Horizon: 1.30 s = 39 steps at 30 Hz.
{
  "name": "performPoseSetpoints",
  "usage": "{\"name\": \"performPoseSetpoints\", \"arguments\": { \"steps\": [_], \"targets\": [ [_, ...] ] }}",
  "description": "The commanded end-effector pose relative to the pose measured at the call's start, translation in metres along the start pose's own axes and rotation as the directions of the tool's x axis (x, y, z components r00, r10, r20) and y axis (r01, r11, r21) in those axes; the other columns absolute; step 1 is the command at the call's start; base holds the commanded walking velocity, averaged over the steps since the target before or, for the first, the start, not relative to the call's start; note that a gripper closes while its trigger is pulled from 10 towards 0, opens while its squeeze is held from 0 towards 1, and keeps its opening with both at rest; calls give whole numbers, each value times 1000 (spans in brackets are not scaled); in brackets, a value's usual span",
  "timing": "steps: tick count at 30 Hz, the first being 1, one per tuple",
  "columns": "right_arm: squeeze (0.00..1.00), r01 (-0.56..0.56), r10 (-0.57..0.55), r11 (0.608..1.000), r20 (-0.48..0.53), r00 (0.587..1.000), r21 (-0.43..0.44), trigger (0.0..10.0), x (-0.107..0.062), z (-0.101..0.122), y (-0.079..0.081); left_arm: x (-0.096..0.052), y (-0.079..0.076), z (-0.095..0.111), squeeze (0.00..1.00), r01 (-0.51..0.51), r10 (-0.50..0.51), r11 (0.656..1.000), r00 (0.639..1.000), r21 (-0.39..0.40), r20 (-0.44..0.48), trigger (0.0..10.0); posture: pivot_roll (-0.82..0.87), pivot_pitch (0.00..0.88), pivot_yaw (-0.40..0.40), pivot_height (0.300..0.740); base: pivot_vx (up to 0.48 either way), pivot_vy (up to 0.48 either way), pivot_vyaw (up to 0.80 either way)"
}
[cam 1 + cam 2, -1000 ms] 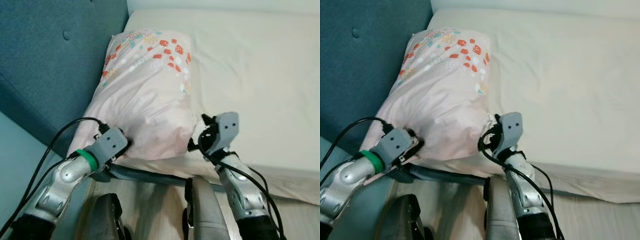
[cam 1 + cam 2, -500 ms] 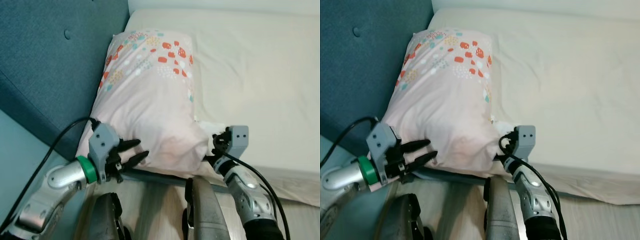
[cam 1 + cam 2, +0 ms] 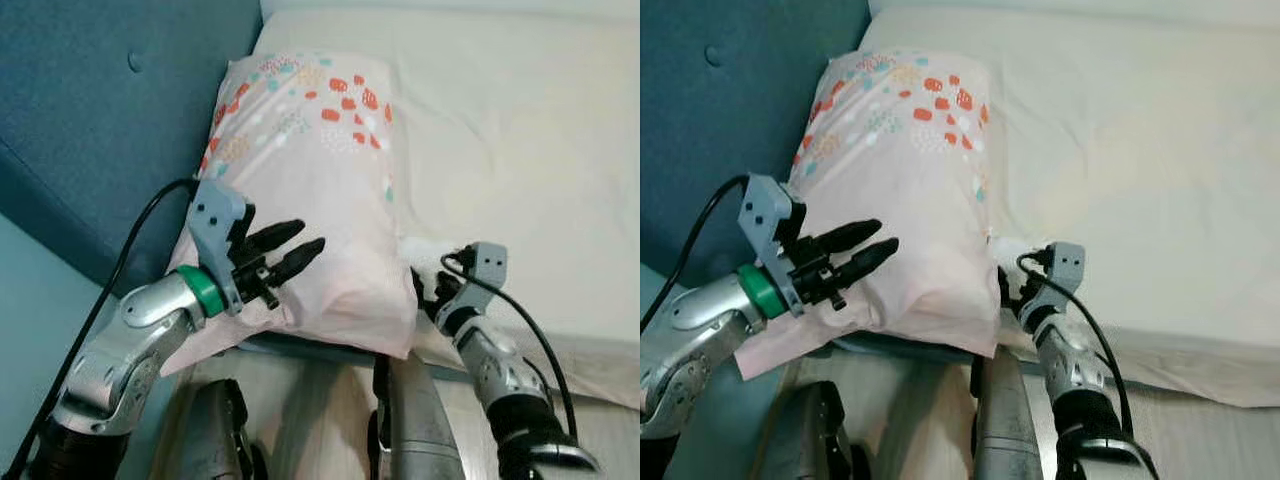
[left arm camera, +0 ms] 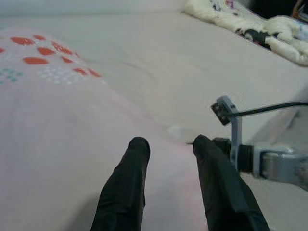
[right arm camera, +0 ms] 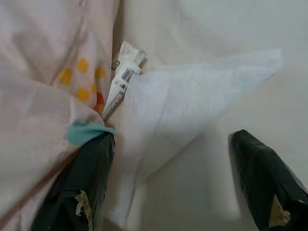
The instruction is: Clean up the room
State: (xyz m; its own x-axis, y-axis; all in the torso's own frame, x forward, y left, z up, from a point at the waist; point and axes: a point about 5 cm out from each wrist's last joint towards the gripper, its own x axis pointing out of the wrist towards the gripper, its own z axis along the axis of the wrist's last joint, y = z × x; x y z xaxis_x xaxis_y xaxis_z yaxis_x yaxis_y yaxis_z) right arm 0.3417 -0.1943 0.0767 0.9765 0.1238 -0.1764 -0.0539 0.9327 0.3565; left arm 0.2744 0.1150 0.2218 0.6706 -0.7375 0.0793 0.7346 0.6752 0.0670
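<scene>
One right gripper (image 5: 173, 183) finger touches the pillow (image 3: 300, 200).

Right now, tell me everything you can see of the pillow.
The pillow wears a pale pink, soft cotton-looking case printed with red, teal and yellow spots near its far end. It lies lengthwise along the bed's left edge, against the blue padded headboard, its near end slightly overhanging. The left gripper is open, fingers over its near end. The right gripper, also open, sits at its near right corner beside a white cloth and the sewn-in label.
</scene>
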Motion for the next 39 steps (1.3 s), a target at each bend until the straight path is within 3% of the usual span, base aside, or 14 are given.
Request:
{"name": "performPoseSetpoints", "arguments": {
  "steps": [1,8,9,10,12,13,14,15,28,39],
  "targets": [
    [0,47,-47,999,-21,999,26,10000,-3,-6,-9,0,-1,0,0,-6,6,1000,1000,-20,-8,10000,-35,280,103,585,0,0,0],
    [0,103,-101,991,-24,995,83,10000,11,9,-10,4,0,15,0,-55,56,998,998,-34,16,10000,2,322,113,585,0,0,0],
    [0,105,-103,989,-29,994,100,8275,12,9,-10,4,-1,16,0,-56,57,998,998,-36,14,10000,5,326,113,585,0,0,0],
    [0,109,-105,989,-47,993,98,4627,13,7,-8,3,-1,16,0,-59,60,998,998,-36,12,10000,10,330,113,585,0,0,0],
    [0,115,-109,989,-73,991,89,4627,14,5,-6,2,-2,17,0,-64,64,997,998,-36,8,10000,10,330,113,585,0,0,0],
    [0,118,-111,989,-79,991,88,3137,15,5,-5,2,-2,17,0,-66,66,997,998,-36,6,10000,11,331,113,585,0,0,0],
    [0,118,-111,989,-79,991,88,3137,15,5,-5,2,-2,17,0,-66,66,997,998,-36,6,10000,11,331,113,585,0,0,0],
    [0,119,-107,989,-128,986,89,0,16,-1,-1,0,-1,15,0,-82,82,996,997,-38,-4,10000,19,333,109,585,0,0,0],
    [0,95,-86,993,-127,988,65,0,14,-5,-3,6,1,14,0,-111,110,992,994,-52,-13,10000,-9,295,101,585,0,0,0],
    [0,50,-46,996,-51,998,78,0,14,10,-8,14,4,14,0,-122,123,991,992,-58,6,10000,-40,260,86,585,0,0,0]
  ]
}}
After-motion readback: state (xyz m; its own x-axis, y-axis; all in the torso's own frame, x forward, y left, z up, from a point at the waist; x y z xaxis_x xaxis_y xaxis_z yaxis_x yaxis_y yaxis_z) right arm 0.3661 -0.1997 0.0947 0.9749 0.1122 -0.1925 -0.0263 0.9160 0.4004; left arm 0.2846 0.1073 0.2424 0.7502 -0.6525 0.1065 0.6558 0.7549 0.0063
